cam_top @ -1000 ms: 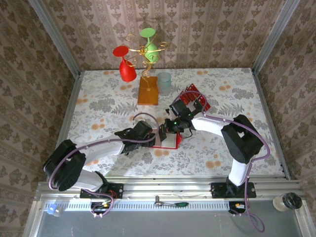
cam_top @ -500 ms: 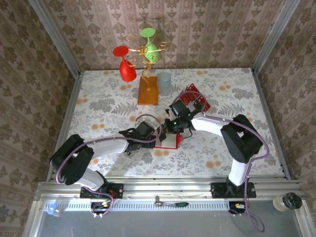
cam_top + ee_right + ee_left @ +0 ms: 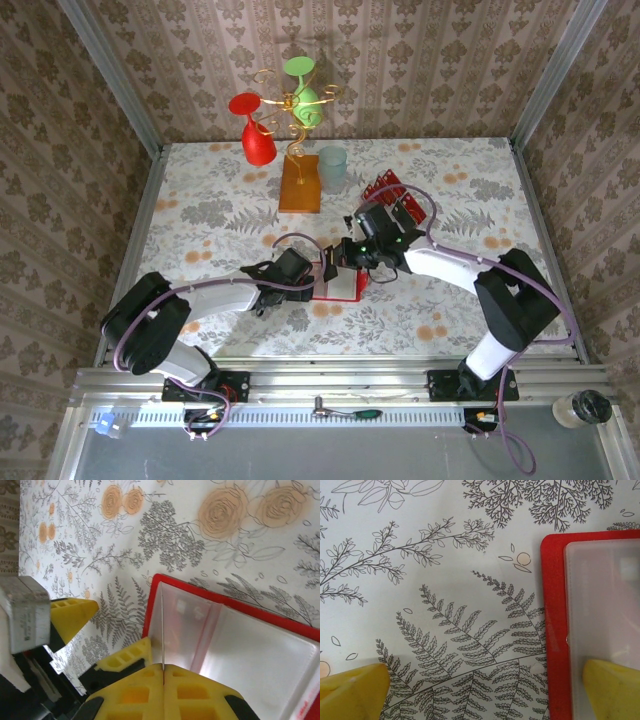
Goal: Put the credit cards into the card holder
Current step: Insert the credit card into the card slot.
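Your right pincer (image 3: pixel 163 671), clamped on an edge-on credit card (image 3: pixel 162 630) just above the card holder (image 3: pixel 552 605), looked liable to snag the pocket lip and drag the holder, which lay beneath only one finger of your spread-apart left pincer (image 3: pixel 482 692).

The worktop (image 3: pixel 200 215) wears a pale cloth printed with grey ferns and orange flowers. An orange-brown stand base (image 3: pixel 299 184) lies flat on it. Just right of the stand base a pale blue-green cup (image 3: pixel 332 168) stands upright. Further right of the base sits a row of red credit cards (image 3: pixel 392 197). Nearer than the base and slightly to its right, the red card holder (image 3: pixel 345 288) lies open, pale pockets facing up
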Controlling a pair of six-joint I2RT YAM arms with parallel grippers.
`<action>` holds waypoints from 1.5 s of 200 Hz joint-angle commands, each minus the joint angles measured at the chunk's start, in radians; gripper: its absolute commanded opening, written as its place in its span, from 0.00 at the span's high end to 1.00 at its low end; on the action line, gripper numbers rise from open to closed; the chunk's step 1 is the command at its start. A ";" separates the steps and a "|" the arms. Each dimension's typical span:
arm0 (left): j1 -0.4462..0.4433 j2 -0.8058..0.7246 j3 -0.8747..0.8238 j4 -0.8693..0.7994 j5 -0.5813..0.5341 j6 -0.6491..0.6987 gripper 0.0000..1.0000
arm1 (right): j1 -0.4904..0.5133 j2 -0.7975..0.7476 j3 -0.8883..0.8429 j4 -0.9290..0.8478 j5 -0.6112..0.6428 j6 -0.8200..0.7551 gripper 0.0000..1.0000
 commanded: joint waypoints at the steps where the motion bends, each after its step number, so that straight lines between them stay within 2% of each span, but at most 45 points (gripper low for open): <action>1: 0.003 -0.010 -0.020 -0.048 -0.028 -0.016 0.00 | -0.004 -0.037 -0.087 0.145 0.044 0.097 1.00; 36: -0.005 -0.020 -0.035 -0.049 -0.033 -0.040 0.00 | -0.004 -0.076 -0.231 0.359 0.083 0.198 1.00; 97: -0.018 -0.019 -0.040 -0.054 -0.048 -0.058 0.00 | 0.011 -0.063 -0.326 0.564 0.127 0.240 1.00; 149: -0.023 -0.015 -0.035 -0.064 -0.056 -0.061 0.00 | 0.020 0.002 -0.323 0.649 0.131 0.254 1.00; 234: -0.025 -0.017 -0.038 -0.066 -0.055 -0.061 0.00 | 0.022 0.061 -0.369 0.750 0.206 0.261 1.00; 300: -0.027 -0.017 -0.038 -0.066 -0.055 -0.064 0.00 | 0.021 0.105 -0.378 0.787 0.188 0.271 1.00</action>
